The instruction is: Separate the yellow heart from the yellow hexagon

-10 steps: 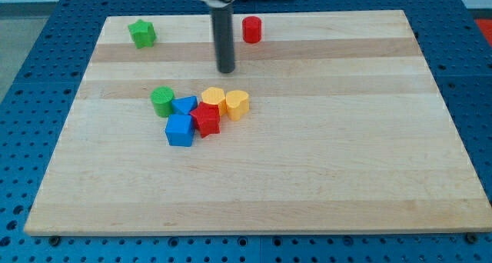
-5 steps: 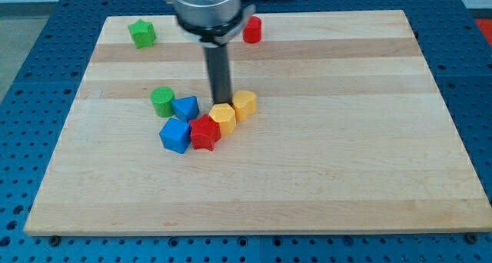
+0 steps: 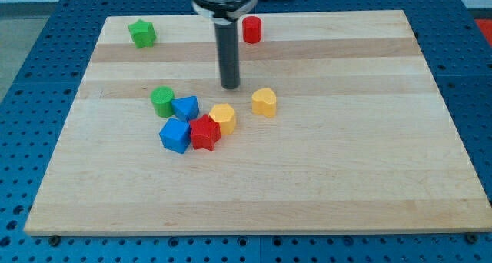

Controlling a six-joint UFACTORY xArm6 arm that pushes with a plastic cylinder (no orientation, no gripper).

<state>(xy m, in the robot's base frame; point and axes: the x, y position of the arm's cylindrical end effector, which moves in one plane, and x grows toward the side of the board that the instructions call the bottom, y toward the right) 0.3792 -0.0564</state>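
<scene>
Tip point(image 3: 230, 86) bare, holding nothing, touching no block, moving just beyond the cluster. Heart point(image 3: 264, 101) alone to the right, clear gap between it and hexagon point(image 3: 223, 118). Hexagon touching red block point(image 3: 205, 133), with two blue blocks point(image 3: 176, 134) point(image 3: 185, 107) and green block point(image 3: 162, 101) further left. Split looks done. Risks, as judged: dragging the tip nearward through the gap at a slant, nudging heart back left; clipping hexagon, sending it right toward heart; scattering the cluster.

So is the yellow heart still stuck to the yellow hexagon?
No, they are apart. The yellow heart sits alone with bare wood between it and the yellow hexagon. My tip is above both, touching neither.
</scene>
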